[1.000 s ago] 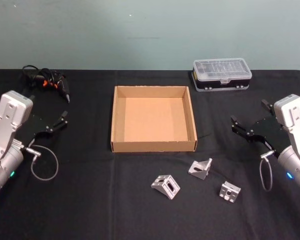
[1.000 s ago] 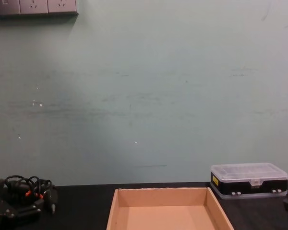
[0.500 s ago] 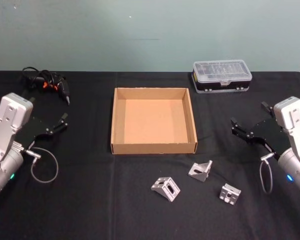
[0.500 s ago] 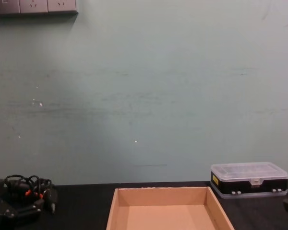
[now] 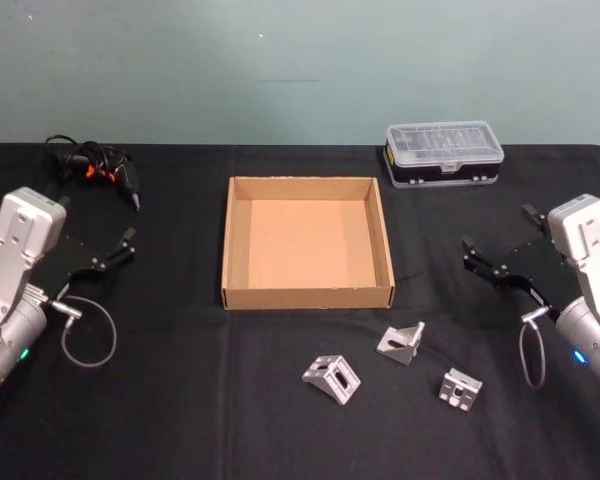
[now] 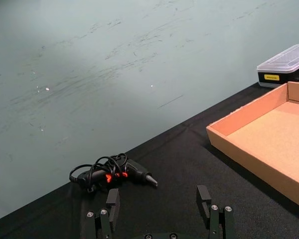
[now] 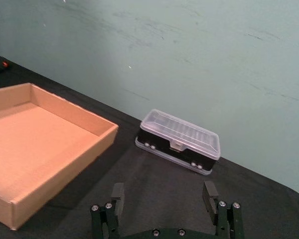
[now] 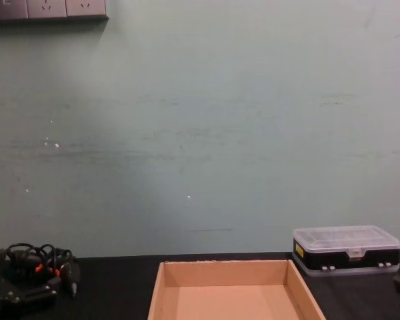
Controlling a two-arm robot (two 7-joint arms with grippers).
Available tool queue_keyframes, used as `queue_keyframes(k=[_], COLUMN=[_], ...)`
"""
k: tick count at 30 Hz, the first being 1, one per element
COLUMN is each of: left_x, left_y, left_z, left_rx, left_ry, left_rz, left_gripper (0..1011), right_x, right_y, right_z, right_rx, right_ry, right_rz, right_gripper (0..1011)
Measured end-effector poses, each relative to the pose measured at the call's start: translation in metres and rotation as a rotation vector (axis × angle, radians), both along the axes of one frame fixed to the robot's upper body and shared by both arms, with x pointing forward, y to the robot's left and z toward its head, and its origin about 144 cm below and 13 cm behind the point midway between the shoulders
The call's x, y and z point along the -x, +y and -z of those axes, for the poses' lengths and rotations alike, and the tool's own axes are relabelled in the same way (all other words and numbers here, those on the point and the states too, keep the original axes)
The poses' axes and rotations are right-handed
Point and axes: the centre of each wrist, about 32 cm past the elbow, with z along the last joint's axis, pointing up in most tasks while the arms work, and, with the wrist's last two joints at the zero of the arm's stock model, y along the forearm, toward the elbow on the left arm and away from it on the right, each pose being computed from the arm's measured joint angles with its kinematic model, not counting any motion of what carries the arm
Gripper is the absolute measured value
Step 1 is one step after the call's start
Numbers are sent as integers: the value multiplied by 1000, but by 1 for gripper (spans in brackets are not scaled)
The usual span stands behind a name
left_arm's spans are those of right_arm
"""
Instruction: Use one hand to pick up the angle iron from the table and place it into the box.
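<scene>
Angle irons: three, all loose on the desk, none in the box. They lie on the near side of the box's front wall, right of centre:
- left angle iron
- middle angle iron, nearest the box
- right angle iron

None touches another, and none touches the box. Judgement: the spacing leaves room for fingers to close round one piece without knocking its neighbour.

Box: one, open-topped, low-walled, nothing inside. It sits midway between the two arms. Judgement: either arm could carry a part over that low rim.

Right claw: above the desk, right of the box, spread wide and holding nothing. In the right wrist view the right claw shows a clear gap between its fingers. It is the nearer arm to the irons, so I judge it the likelier one for the pick. Pick not yet begun.

Left claw: left of the box, well apart from the irons, likewise spread and holding nothing. The left wrist view gives the same for the left claw.

Other items:
- One clear-lidded organiser case, at the far edge, behind the box's right corner.
- One black corded tool with orange marks, far left.

Both are well apart from the irons. Judgement: neither obstructs a carry to the box.
</scene>
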Motion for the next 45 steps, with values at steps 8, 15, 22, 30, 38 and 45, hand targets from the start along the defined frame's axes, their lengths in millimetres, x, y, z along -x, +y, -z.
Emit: queue_keyframes(k=[8,15,22,30,38,45], left_x=[0,0,0,0,0,0], left_y=[0,0,0,0,0,0], left_z=[0,0,0,0,0,0], left_rx=[0,0,0,0,0,0], left_ry=[0,0,0,0,0,0], left_rz=[0,0,0,0,0,0], left_gripper=[1011,1011,1011,1011,1011,1011], right_x=[19,39,55,72,80,78], right_y=[1,-6,-24,-34,-29,-21], right_z=[-14,-31,-55,-87,-99,-95], right_rx=[-47,-69,-69,-35,43,111], right_ry=[-5,65,220,424,530,604], right_rz=[-51,-120,-224,-310,-360,-389], right_gripper=[1004,1004,1004,1004,1004,1004])
